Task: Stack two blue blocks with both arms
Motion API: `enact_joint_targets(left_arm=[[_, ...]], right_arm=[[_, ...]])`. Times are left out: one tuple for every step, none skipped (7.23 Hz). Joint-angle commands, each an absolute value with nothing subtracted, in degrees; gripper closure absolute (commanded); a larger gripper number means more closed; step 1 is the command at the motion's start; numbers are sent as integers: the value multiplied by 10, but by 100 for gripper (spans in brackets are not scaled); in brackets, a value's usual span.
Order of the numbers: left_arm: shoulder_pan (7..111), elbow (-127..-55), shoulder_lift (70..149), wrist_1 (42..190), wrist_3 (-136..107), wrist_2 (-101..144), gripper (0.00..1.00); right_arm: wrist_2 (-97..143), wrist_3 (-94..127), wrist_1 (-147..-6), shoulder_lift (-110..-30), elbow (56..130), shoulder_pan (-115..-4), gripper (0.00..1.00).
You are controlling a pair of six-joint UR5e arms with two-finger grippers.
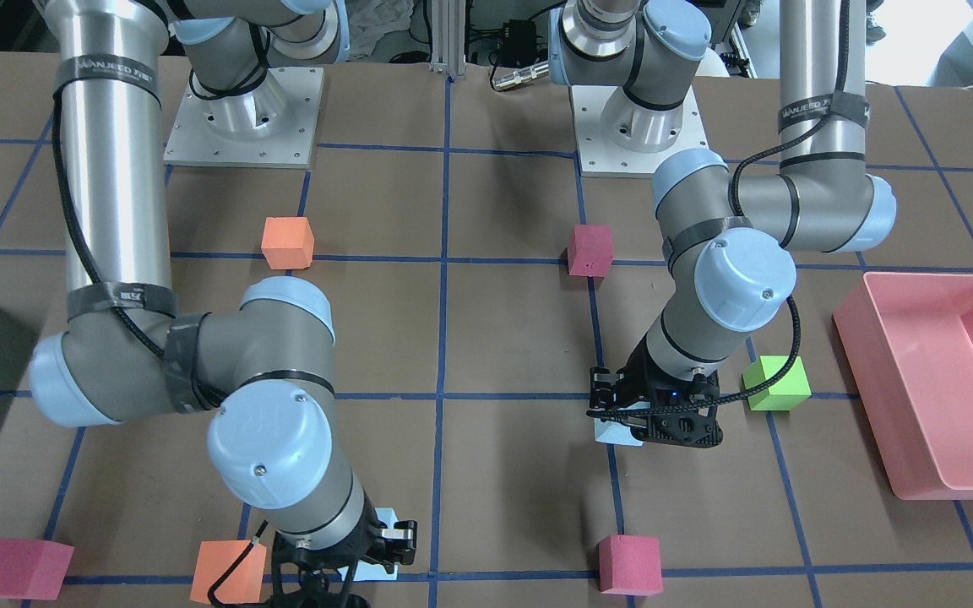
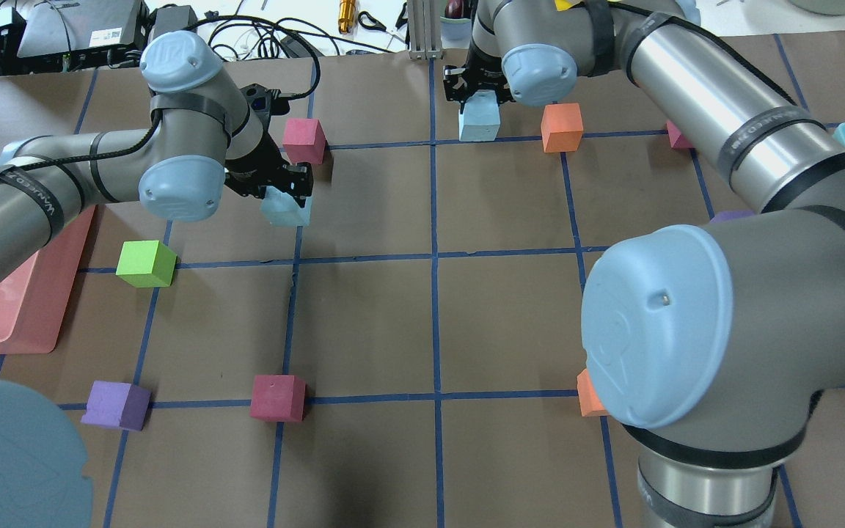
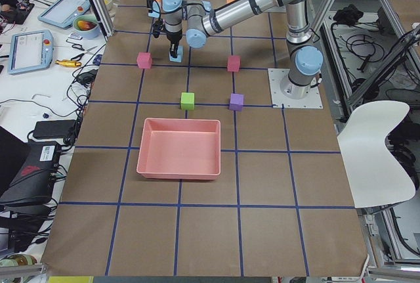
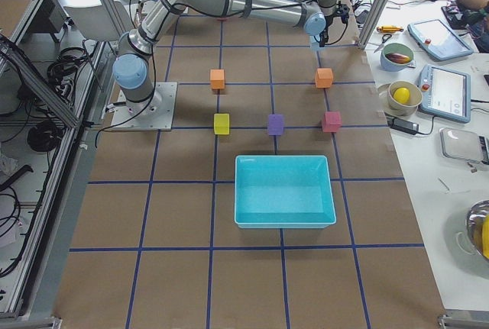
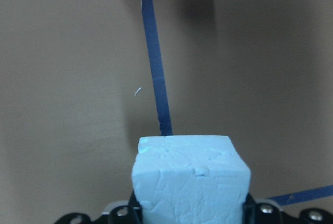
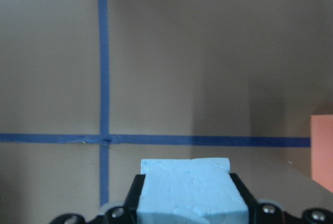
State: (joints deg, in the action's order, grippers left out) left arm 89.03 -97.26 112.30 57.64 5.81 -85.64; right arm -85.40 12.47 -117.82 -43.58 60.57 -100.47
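The left gripper [image 2: 287, 195] is clenched on one blue block [image 2: 287, 213] at the upper left of the overhead view, just beside a red cube [image 2: 304, 141]. The right gripper [image 2: 478, 99] clamps the other blue block [image 2: 479, 125] at top centre, near an orange cube [image 2: 562, 127]. Both grasps look made, and both blocks are off the table [image 2: 364, 330]. Bringing them together, stacking and releasing seem left.

Pale blue blocks [image 2: 284, 213], brown table [image 2: 364, 323] with blue tape grid, pink bin [image 1: 875, 388], teal bin [image 4: 284, 220]
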Motion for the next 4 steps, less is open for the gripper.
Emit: enact_joint_targets(left_arm=[[895, -928, 1114, 644, 49, -859, 100], [895, -918, 1112, 656, 48, -860, 100], [896, -905, 1114, 666, 48, -860, 100], [896, -890, 1118, 682, 47, -860, 100]], right_arm=[[-853, 166, -1180, -398, 578, -1029, 100], [-853, 187, -1182, -389, 578, -1039, 100], [-853, 193, -1183, -384, 578, -1042, 100], [-852, 195, -1182, -382, 579, -1045, 100]])
